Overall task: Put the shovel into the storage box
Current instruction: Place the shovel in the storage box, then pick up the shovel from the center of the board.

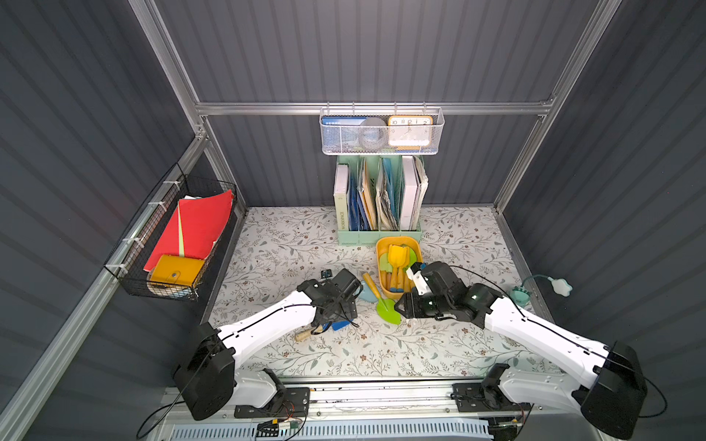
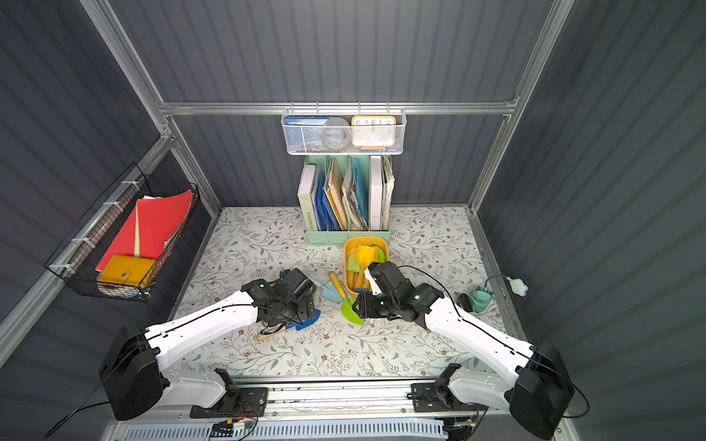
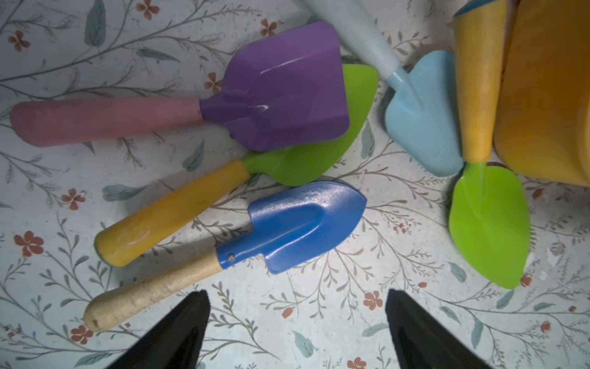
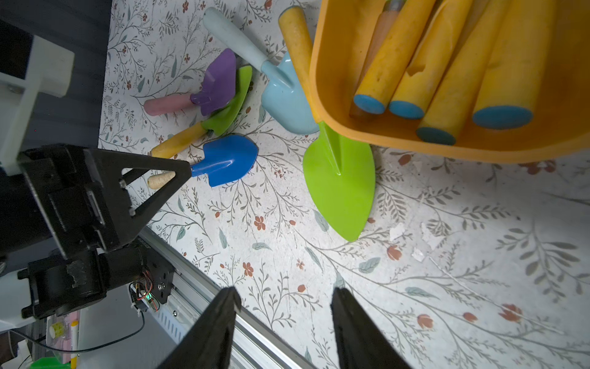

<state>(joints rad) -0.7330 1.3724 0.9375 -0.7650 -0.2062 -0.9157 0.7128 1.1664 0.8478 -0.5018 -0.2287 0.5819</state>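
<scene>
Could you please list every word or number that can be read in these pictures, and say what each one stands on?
"WORKSPACE": spine of the pale book in the mint-green file rack.
"10 11 12 1 2": face of the orange-framed clock in the white mesh basket.
White print on the blue box beside the clock: too blurred to read.

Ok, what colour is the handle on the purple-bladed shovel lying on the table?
Pink. The purple shovel's handle shows best in the left wrist view.

A mint-green file rack (image 1: 359, 237) stands far centre under a white mesh basket (image 1: 332, 141). Left, a black basket (image 1: 208, 187) holds red folders (image 1: 206, 221).
</scene>
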